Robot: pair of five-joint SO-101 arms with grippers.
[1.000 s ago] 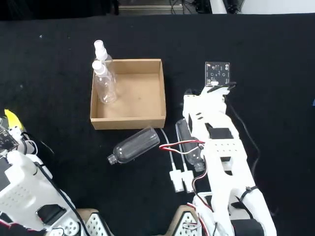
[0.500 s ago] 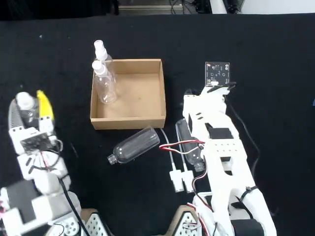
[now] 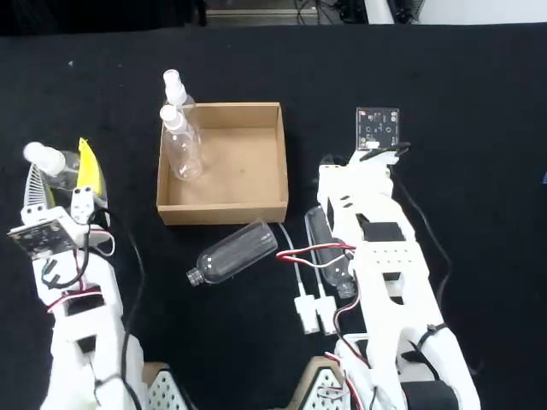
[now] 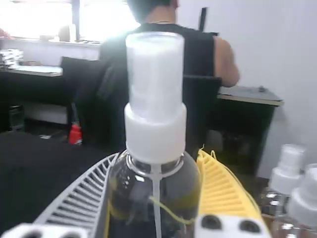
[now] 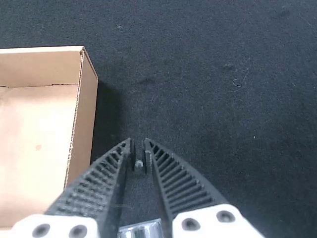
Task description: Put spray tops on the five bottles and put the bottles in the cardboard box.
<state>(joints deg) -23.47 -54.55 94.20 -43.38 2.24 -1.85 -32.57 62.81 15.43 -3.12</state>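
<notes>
Closest to the arms' bases, two loose spray tops point(image 3: 305, 313) lie side by side on the black table point(image 3: 479, 102), their thin tubes pointing toward the box. Just beyond them an uncapped bottle point(image 3: 233, 252) lies on its side in front of the cardboard box point(image 3: 224, 209). A second lying bottle point(image 3: 323, 243) is partly covered by the right arm. The right gripper point(image 5: 137, 147) hangs over bare table beside the box, its fingers together with nothing between them. Out on the left side, the left gripper point(image 3: 61, 173) is clamped on an upright held bottle point(image 4: 153, 193) that wears a spray top point(image 4: 154, 94). Farthest off, a capped bottle point(image 3: 182, 143) stands in the box's far left corner. Another capped bottle point(image 3: 175, 87) stands right behind it; whether that one is inside the wall cannot be told.
</notes>
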